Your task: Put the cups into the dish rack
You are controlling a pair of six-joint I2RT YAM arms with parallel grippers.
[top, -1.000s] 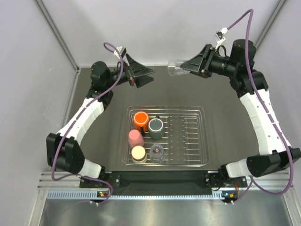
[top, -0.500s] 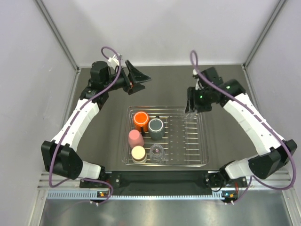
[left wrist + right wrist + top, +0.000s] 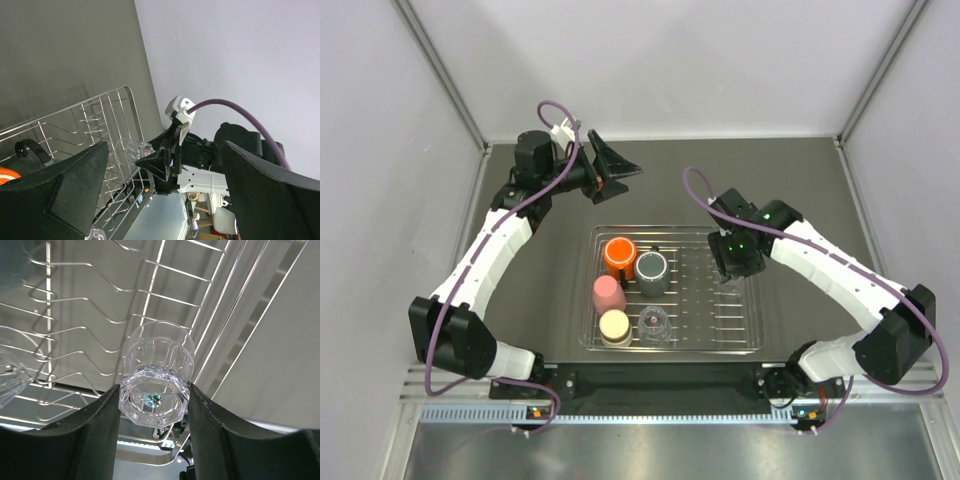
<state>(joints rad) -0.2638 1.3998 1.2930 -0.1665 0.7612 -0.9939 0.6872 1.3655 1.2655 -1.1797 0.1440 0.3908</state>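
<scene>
The step in hand is setting down a clear cup (image 3: 157, 372). The right gripper (image 3: 734, 262) holds it by the sides, jaws about half closed around its wall, above the right half of the dish rack (image 3: 720, 318), toward the rack's far edge. In the right wrist view the thick faceted base faces the camera and the round mouth faces the wires, so the cup's long axis seems to run straight down from the fingers, mouth downward (the usual way to drain a tumbler). Whether the rim already touches the bars I cannot tell. The next move, as I judge it, calls for a short, straight lowering until the mouth sits flat across the bars, not tipped into a gap between them, and then a release wide enough to clear the wall without nudging it. The rack's left half already carries the orange cup (image 3: 618, 254) and the dark grey cup (image 3: 651, 270) toward the far edge, the pink cup (image 3: 609, 293) in front of them, and the cream cup (image 3: 614, 326) beside another clear cup (image 3: 654, 323) at the near edge. The left gripper (image 3: 618, 167) hangs wide and empty over the table (image 3: 800, 180), beyond the rack's far left corner.
</scene>
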